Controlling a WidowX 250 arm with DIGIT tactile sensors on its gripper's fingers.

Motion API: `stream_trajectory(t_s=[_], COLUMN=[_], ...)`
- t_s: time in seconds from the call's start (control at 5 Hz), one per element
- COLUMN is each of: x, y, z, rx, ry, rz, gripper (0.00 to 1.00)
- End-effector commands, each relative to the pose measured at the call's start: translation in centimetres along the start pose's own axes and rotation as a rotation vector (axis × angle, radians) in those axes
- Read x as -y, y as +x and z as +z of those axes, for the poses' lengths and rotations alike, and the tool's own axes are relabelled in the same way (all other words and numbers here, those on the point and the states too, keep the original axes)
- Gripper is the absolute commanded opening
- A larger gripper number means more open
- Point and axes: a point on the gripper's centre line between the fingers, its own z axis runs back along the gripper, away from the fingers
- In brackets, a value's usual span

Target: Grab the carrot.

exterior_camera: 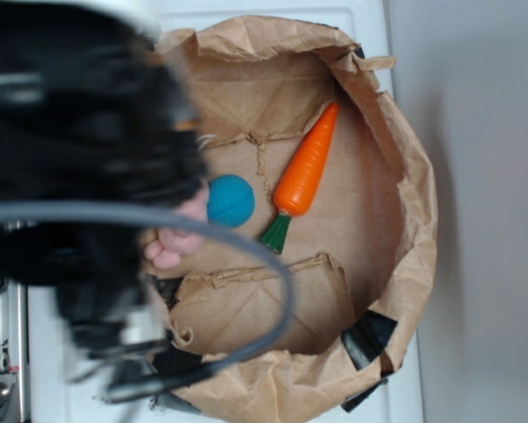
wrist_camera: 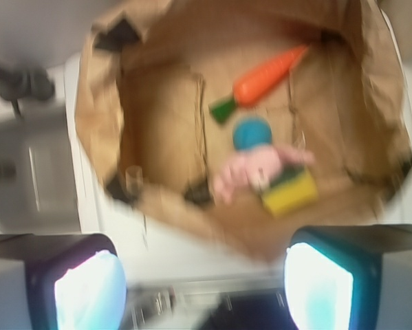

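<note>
Carrot (exterior_camera: 305,169) lies flat on the floor of a crumpled brown paper bag (exterior_camera: 405,150), which is opened out like a shallow bowl; in the exterior view the orange tip points to the upper right and the dark green stem (exterior_camera: 276,233) to the lower left. In the wrist view the same carrot (wrist_camera: 267,74) sits toward the far side of the bag (wrist_camera: 99,117), stem (wrist_camera: 223,110) to the left. Nothing touches it apart from the paper beneath. Just beside the stem, a blue ball (exterior_camera: 230,200) rests near the bag's middle; a small gap shows between ball and stem in both views. Pink plush bunny (wrist_camera: 250,170) lies just beyond the ball (wrist_camera: 252,132) on the side away from the carrot, seemingly touching it; in the exterior view only a bit of pink (exterior_camera: 171,247) shows past the arm. A yellow block with a dark green top (wrist_camera: 288,190) sits against the bunny, seen in the wrist view only. The bag rests on a white tabletop (exterior_camera: 369,22). The arm (exterior_camera: 78,176), black and blurred, fills the left of the exterior view, with a grey cable (exterior_camera: 272,264) looping over the bag. The fingers (wrist_camera: 206,282) are spread wide apart and hold nothing, both pads (wrist_camera: 89,289) at the lower edge of the wrist view, well apart from the carrot and outside the bag's near rim.
</note>
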Motion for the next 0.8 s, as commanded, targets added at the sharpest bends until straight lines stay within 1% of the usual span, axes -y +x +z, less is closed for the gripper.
stream_trajectory(t_s=[0.0,0.4,0.6], x=[-0.8,-0.8,-1.4], y=[5.2,5.2,6.1], z=[-0.9,-0.9,-3.9], rx=[0.076,0.076,0.084], ry=[-0.001,-0.001,0.01], rz=[0.146,0.146,0.241], gripper=[1.0,1.0,1.0])
